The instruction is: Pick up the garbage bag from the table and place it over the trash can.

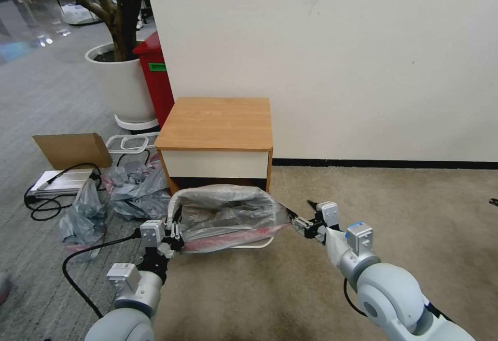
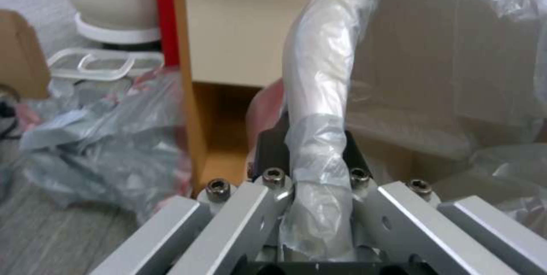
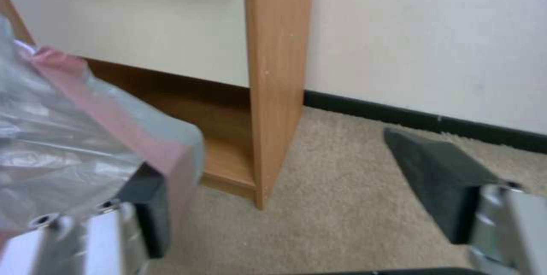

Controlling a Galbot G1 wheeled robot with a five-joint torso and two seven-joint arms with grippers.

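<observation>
Two grippers work at the thin translucent grey garbage bag with the pink-red band [image 1: 228, 222], one at each end of it. The left gripper [image 1: 174, 235] is pinched tight on the bag's rim at the left side of the small cream-beige plastic trash can [image 1: 257, 244]; in the left wrist view its dark pads [image 2: 273, 151] squeeze a gathered roll of plastic [image 2: 319, 168] that arches away over the can's rolled rim. The right gripper [image 1: 303, 222] sits at the bag's right corner with its fingers spread wide apart: in the right wrist view one dark pad [image 3: 151, 206] lies against the pink-banded plastic [image 3: 108, 125], the other pad [image 3: 439, 176] stands well clear over beige carpet. The bag is stretched across the can's mouth, on the floor just in front of the small square wooden table with the orange-brown top [image 1: 215, 123]. Duller grey plastic bags [image 1: 129, 188] lie heaped to the left of the table, near a flat brown cardboard piece [image 1: 72, 149].
</observation>
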